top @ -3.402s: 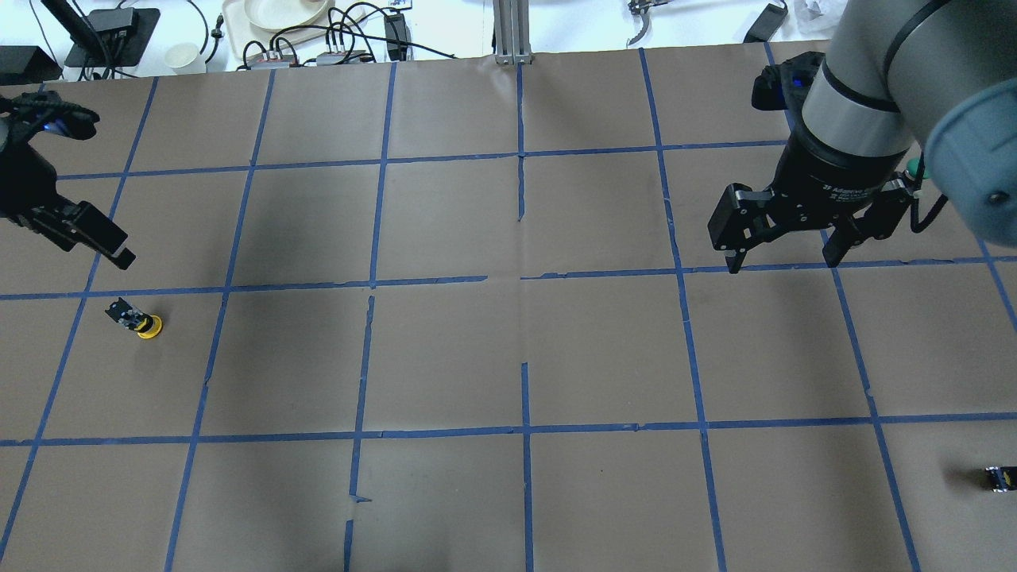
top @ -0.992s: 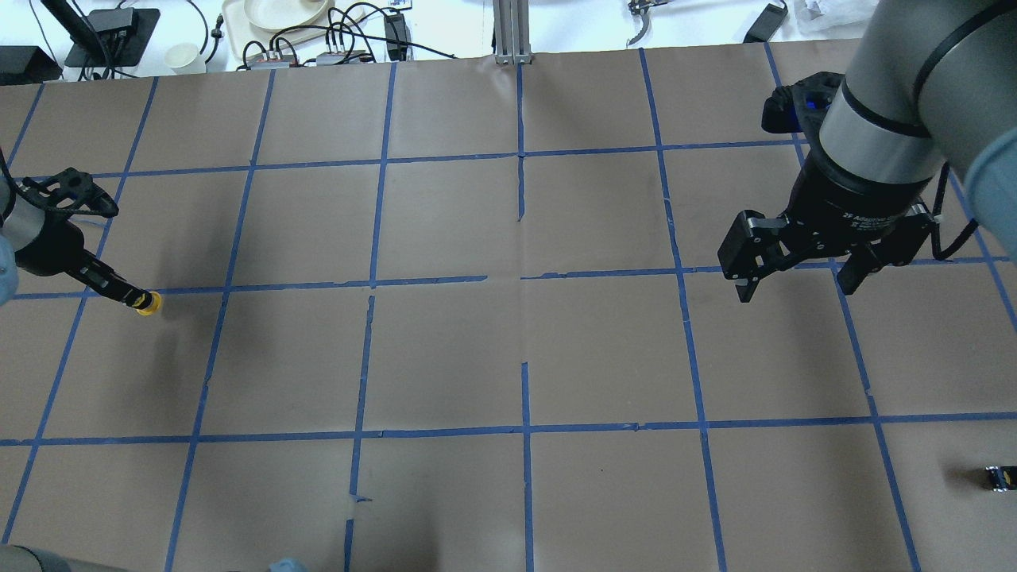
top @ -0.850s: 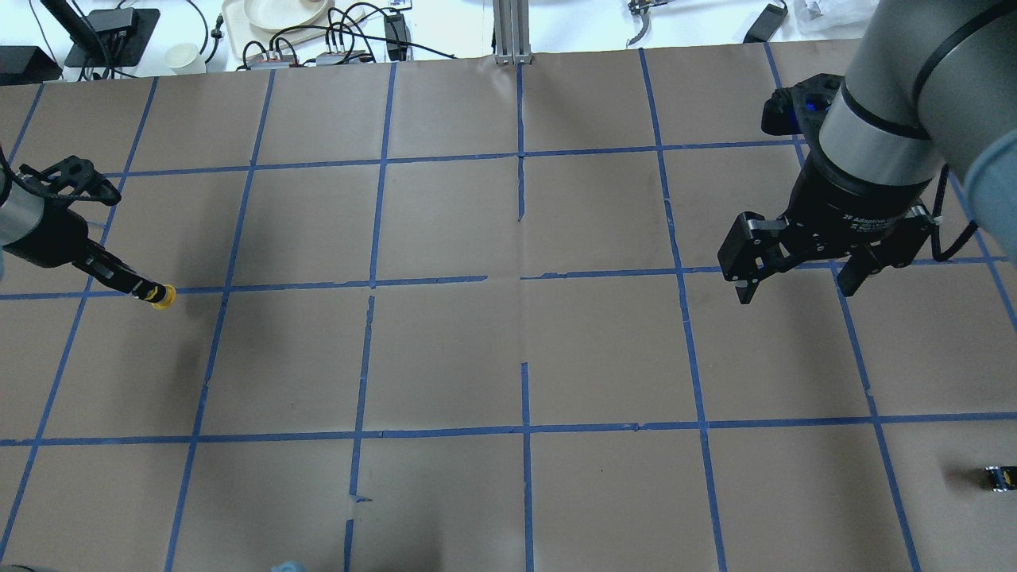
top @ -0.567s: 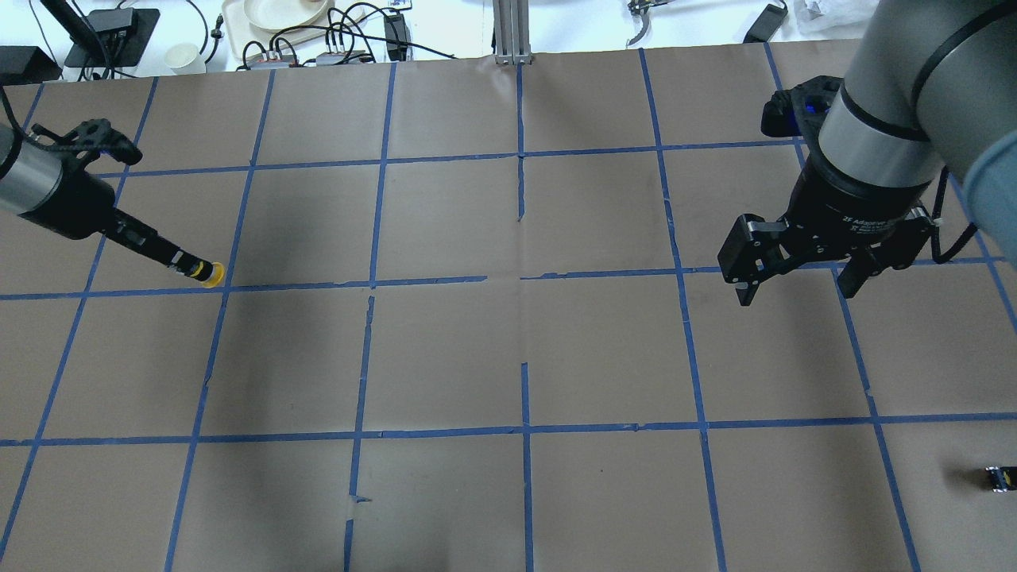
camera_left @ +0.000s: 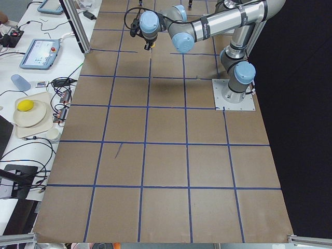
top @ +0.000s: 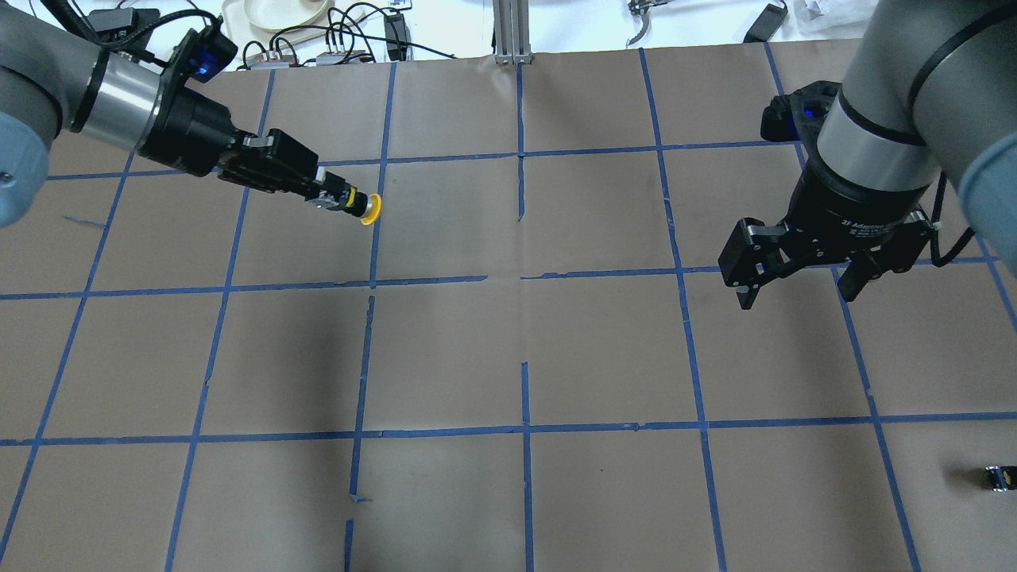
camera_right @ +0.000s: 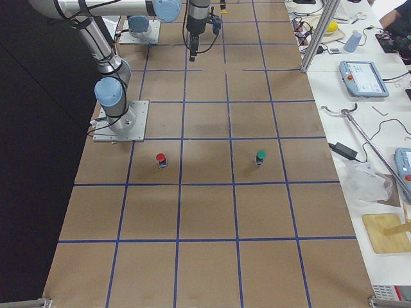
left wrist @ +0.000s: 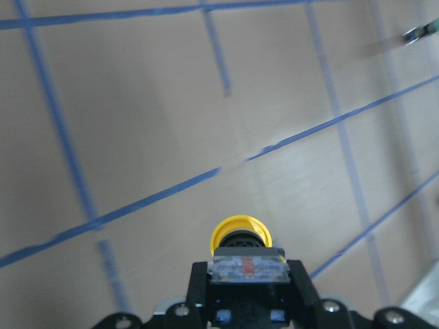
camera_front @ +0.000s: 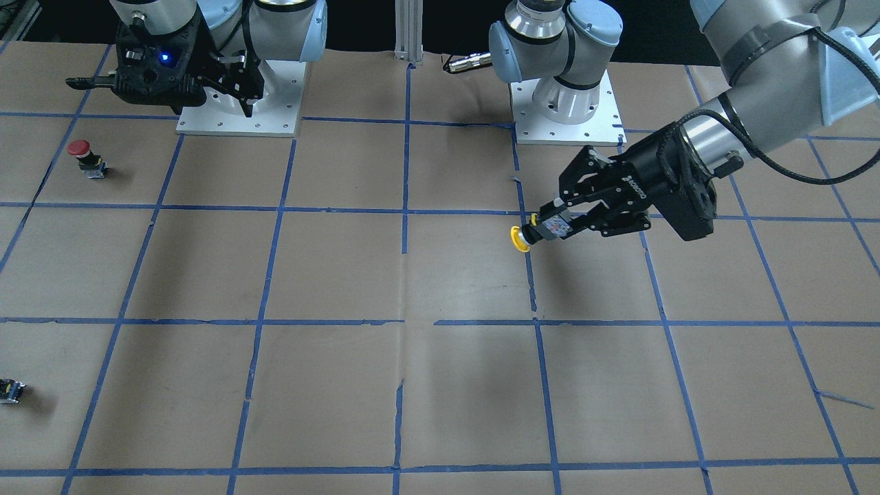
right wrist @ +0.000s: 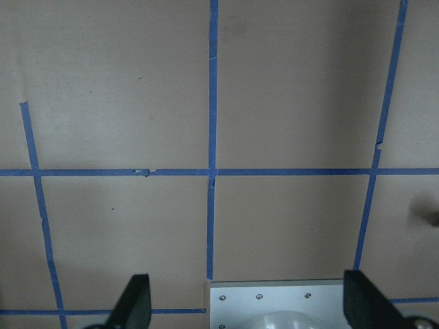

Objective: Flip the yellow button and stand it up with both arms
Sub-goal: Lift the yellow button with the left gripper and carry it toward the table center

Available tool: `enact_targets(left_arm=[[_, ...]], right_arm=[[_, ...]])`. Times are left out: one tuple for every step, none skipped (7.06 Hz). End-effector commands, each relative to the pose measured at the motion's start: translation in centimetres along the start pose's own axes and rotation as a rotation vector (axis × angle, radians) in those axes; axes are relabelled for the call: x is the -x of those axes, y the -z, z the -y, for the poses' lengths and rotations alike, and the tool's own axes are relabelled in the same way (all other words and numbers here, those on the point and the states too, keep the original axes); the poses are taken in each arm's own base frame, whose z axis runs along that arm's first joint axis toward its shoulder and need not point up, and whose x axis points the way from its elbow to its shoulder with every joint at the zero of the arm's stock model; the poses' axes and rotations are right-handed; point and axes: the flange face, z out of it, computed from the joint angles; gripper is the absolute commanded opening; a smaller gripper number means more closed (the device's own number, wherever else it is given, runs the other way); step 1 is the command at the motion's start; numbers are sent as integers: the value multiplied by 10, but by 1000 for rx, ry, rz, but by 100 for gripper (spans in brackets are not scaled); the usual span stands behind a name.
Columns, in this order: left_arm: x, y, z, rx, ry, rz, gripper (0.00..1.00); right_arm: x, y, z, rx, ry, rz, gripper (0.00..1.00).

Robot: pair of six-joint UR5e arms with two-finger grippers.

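the left gripper (top: 324, 196) clamps the yellow button (top: 369, 209) by its body, off the table (top: 604, 349), cap outward. right gripper (top: 797, 295) fingers stand apart. looks light, rigid; the free cap seems the only spot to take.

Yellow button (top: 367, 208) body partly hidden inside the left end effector (top: 330, 197); small dark part (top: 1003, 477) clipped by the edge

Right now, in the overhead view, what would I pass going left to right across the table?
Left gripper, shut on the yellow button → right gripper, open → small dark part at the edge.
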Motion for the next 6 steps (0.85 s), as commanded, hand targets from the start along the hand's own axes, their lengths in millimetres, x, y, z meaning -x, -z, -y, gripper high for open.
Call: enact_targets(left_arm=[[-77,-32,-2,-19,93,-229,2],[-96,-40,-2,-16,137,-303,2],[-112,-48,-8,-27,154,-420,2],[-112,-58,-16,-45,187,-531,2],[-109,-67,-26,-73,221,-651,1],[-100,-78,-32,-88,204,-660,1]], right_arm=[[1,-2,-5,3,-1,3,100],[1,-5,-8,16,-10,5,100],[3,-9,-13,67,-82,43,100],[10,-6,-8,79,-268,184,100],[11,3,0,102,-431,315,100],[7,10,18,131,-510,449,100]])
